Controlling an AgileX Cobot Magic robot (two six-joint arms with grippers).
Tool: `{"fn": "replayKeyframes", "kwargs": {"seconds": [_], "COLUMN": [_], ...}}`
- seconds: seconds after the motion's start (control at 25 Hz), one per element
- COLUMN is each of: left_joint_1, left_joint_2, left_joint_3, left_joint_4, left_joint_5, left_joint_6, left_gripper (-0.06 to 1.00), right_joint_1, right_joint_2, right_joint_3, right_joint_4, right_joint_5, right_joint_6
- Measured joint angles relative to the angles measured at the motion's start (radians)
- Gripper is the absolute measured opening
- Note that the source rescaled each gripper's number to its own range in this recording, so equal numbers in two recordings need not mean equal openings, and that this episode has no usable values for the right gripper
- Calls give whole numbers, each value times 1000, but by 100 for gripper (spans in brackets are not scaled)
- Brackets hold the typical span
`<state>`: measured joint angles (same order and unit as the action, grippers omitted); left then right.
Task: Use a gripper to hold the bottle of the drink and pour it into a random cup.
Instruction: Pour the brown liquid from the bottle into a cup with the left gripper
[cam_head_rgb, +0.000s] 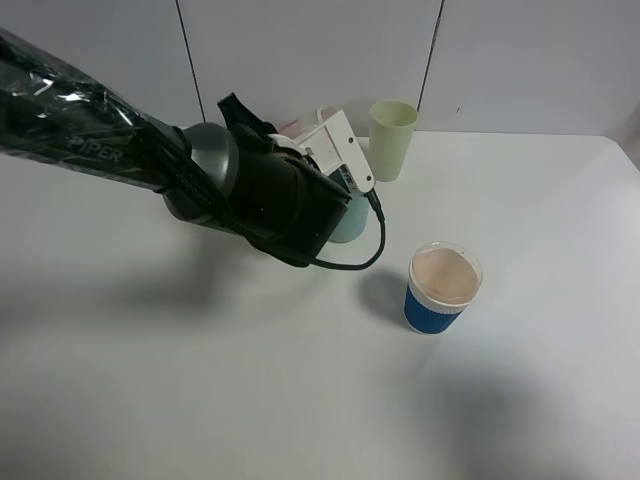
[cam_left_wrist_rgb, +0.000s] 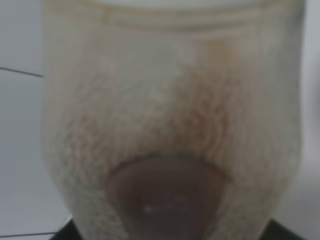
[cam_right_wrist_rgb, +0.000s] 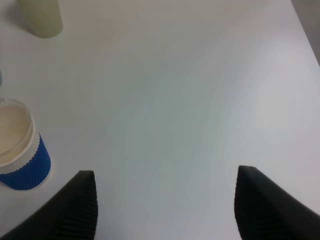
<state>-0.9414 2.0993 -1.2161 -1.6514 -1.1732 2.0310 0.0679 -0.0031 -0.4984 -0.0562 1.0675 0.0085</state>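
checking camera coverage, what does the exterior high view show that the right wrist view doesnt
Only exterior high: the left arm, partly hiding the teal cup. Only right wrist: the right gripper, jaws apart with nothing between them. Both: the pale yellow-green tumbler, the blue-sleeved cup and the white table.

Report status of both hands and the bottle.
Left hand shut on the bottle, above the teal cup. Right hand open, empty. Blue-sleeved cup stands apart, no obstruction.
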Motion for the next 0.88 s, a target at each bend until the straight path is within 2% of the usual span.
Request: {"fn": "replayKeyframes", "kwargs": {"seconds": [0.44, 0.88], "left_joint_1": [10, 13], "left_joint_2": [1, 1], "left_joint_3": [29, 64], "left_joint_4": [88, 119], "left_joint_5": [-3, -3], "left_joint_6": [4, 4], "left_gripper": [0, 0], "right_joint_1": [0, 0], "right_joint_2": [0, 0], "right_joint_3": [0, 0], "right_joint_4": [0, 0], "right_joint_5": [0, 0], "right_joint_6": [0, 0]}}
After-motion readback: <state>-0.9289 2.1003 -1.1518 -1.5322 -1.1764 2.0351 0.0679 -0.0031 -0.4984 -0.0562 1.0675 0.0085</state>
